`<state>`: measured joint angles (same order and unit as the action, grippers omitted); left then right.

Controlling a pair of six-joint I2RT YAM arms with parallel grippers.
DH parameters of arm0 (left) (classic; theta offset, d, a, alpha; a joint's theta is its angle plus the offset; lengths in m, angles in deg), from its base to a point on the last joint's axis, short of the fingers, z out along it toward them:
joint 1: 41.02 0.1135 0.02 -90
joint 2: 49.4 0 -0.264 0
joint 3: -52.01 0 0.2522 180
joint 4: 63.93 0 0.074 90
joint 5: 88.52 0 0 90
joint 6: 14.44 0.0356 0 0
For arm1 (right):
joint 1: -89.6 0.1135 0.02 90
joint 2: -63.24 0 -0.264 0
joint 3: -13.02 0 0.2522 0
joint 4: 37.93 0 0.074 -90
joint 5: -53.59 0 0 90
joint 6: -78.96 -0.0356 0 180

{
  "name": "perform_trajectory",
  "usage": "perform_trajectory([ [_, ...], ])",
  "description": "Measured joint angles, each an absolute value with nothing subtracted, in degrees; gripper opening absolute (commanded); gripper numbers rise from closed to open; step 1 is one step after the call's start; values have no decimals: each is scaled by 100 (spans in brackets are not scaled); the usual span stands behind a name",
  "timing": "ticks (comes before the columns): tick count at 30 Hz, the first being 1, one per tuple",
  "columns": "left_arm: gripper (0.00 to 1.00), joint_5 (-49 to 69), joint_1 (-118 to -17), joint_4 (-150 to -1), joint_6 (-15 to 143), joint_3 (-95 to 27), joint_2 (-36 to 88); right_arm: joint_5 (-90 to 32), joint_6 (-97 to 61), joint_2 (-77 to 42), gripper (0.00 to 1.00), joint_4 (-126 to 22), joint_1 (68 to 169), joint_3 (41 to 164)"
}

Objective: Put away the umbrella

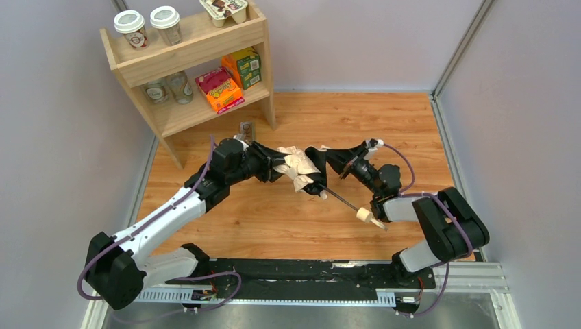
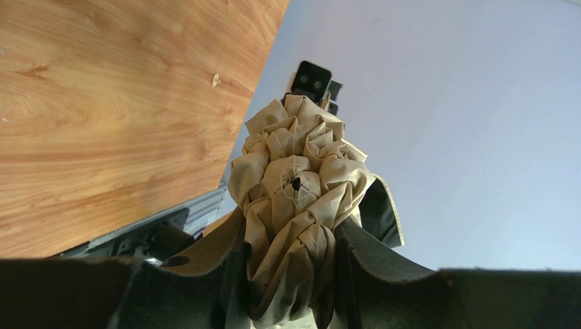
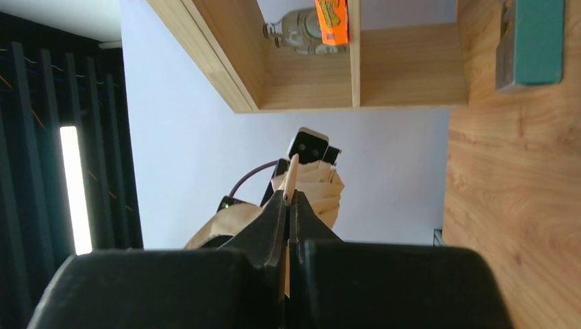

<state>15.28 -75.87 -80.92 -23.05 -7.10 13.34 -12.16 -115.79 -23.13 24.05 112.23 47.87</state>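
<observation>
The umbrella (image 1: 299,168) is held up over the wooden table between both arms. Its beige canopy is bunched, and the thin black shaft (image 1: 341,199) slants down right to the wooden knob handle (image 1: 365,216). My left gripper (image 1: 277,168) is shut on the canopy's tip end. In the left wrist view the folds (image 2: 294,179) bulge out from between the fingers of the left gripper (image 2: 291,274). My right gripper (image 1: 317,159) meets the canopy from the right. In the right wrist view the right gripper (image 3: 289,200) is shut on a thin beige strip (image 3: 292,171) of the umbrella.
A wooden shelf unit (image 1: 179,113) stands at the back left with paper cups (image 1: 130,29) on top and snack boxes (image 1: 220,89) and jars (image 1: 179,86) inside. A small packet (image 1: 246,129) lies by its foot. Grey walls close in on left and right.
</observation>
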Motion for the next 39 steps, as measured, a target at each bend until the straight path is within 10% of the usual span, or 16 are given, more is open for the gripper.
perform_trajectory([
  [21,0,1246,-8081,-8962,-1295,-729,1465,-217,-8902,-221,0,-445,10727,5068],
  [39,0,1235,-8186,-9886,-1072,-1090,2783,-1592,-4992,902,0,-5064,12788,6275],
])
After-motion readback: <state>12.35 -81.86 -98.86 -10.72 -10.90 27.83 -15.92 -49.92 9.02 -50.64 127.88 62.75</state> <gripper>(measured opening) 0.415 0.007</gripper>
